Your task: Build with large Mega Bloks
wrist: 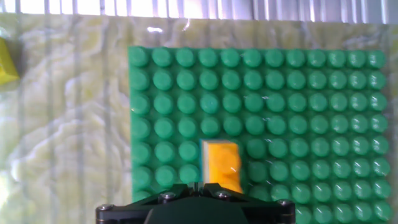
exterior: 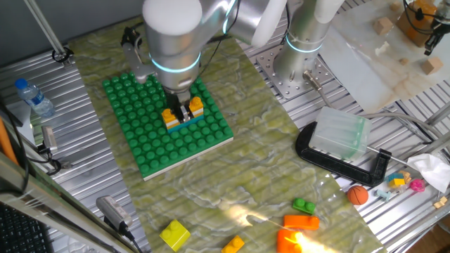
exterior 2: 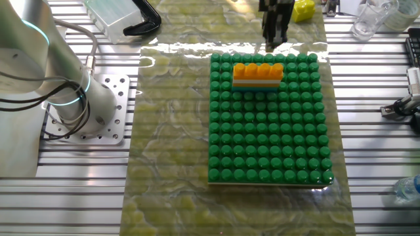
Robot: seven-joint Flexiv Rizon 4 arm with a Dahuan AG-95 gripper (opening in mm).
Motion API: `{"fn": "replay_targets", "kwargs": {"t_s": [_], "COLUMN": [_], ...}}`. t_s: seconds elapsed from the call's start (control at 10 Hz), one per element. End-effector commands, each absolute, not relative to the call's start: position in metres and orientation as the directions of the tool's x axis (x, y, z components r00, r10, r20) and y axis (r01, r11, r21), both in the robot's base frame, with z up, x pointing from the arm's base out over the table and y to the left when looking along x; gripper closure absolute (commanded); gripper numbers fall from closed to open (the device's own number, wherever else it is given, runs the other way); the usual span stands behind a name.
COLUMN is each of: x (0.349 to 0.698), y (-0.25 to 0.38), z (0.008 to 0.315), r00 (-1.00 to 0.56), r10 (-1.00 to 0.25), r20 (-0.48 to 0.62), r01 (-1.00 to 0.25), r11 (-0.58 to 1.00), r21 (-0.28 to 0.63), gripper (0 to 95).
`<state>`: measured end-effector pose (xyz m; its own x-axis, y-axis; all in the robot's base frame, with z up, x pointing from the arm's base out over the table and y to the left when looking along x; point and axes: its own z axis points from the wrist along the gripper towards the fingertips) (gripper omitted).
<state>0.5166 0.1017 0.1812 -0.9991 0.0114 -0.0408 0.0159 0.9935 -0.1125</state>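
Observation:
On the green studded baseplate (exterior: 151, 133) stands a short stack of Mega Bloks (exterior: 184, 117): a yellow-orange four-stud bar (exterior 2: 258, 69) on a white layer, a thin yellow-orange one and a cyan one. My gripper (exterior: 183, 107) hangs near the stack, raised well above it; in the other fixed view my gripper (exterior 2: 274, 40) shows beyond the plate's far edge. In the hand view the orange bar (wrist: 222, 163) lies just ahead of the jaws, which stand together with nothing between them. Loose bricks lie on the mat: yellow (exterior: 174, 234), orange (exterior: 301, 222), green (exterior: 304, 206).
A black clamp (exterior: 344, 165) and a clear plastic box (exterior: 341, 133) sit right of the mat. A water bottle (exterior: 34, 97) lies at the left. Small toys and an orange ball (exterior: 358, 194) are at the right edge. Wooden cubes (exterior: 383, 27) lie at the back right.

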Motion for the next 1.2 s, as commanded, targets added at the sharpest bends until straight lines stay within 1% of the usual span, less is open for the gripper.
{"fn": "replay_targets", "kwargs": {"t_s": [0.1, 0.4, 0.7, 1.0, 1.2], "x": [0.521, 0.524, 0.529, 0.533, 0.532], "y": [0.115, 0.146, 0.175, 0.181, 0.180], "z": [0.185, 0.194, 0.185, 0.180, 0.180], "r00": [-0.999, -0.999, -0.999, -0.999, -0.999], "r10": [0.017, 0.016, 0.008, -0.024, 0.010], "r20": [-0.043, -0.035, -0.048, -0.043, -0.046], "r01": [0.019, 0.018, 0.012, -0.021, 0.013], "r11": [0.998, 0.998, 0.997, 0.997, 0.998], "r21": [-0.063, -0.063, -0.080, -0.068, -0.068], "gripper": [95.0, 95.0, 95.0, 95.0, 95.0]}}
